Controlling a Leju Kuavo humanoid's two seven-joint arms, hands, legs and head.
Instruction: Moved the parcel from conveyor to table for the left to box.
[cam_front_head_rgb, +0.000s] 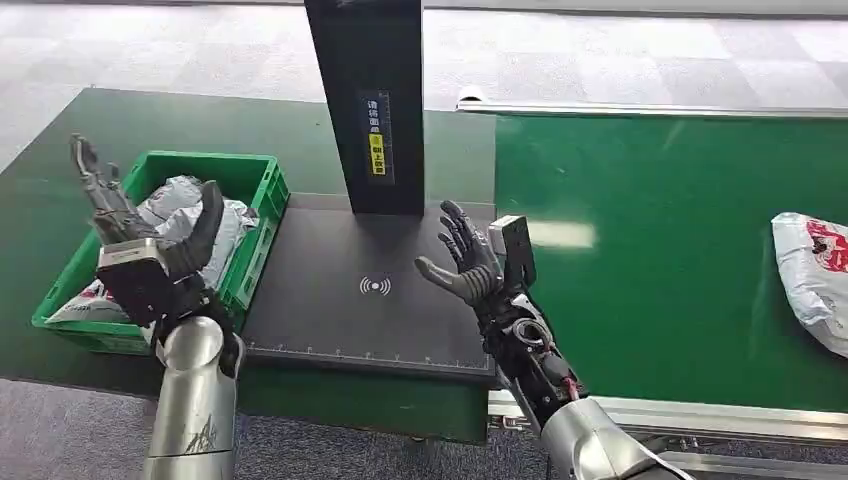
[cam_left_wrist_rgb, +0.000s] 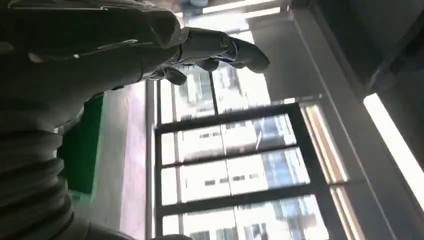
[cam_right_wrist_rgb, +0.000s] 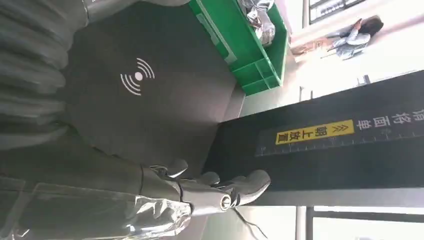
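Parcel (cam_front_head_rgb: 812, 280): white-and-grey poly bag with red print, lying on green conveyor belt (cam_front_head_rgb: 650, 260) at far right of scene, partly cut by picture edge; touched by neither hand.

Right hand (cam_front_head_rgb: 468, 262): raised above right part of black scanning mat (cam_front_head_rgb: 340, 300), palm turned leftward, fingers spread and slightly curved, holding nothing; well apart from parcel; seen close in right wrist view (cam_right_wrist_rgb: 200, 192) with the mat's white wireless symbol (cam_right_wrist_rgb: 137, 76) beyond.

Left hand (cam_front_head_rgb: 140, 235): raised upright at near left, over near edge of green crate (cam_front_head_rgb: 255, 190), fingers extended and apart, thumb set off to the right, empty; in left wrist view (cam_left_wrist_rgb: 150, 45) fingers outlined against windows (cam_left_wrist_rgb: 240, 170).

Green crate: on dark green table (cam_front_head_rgb: 60, 170), just left of scanning mat; holds several grey and silver bagged parcels (cam_front_head_rgb: 180, 205), one with red print at near corner.

Black upright post (cam_front_head_rgb: 368, 100): standing at far edge of mat, bearing yellow label (cam_front_head_rgb: 377, 155) with Chinese characters.

Person (cam_right_wrist_rgb: 357, 35): far off in right wrist view, beyond crate.
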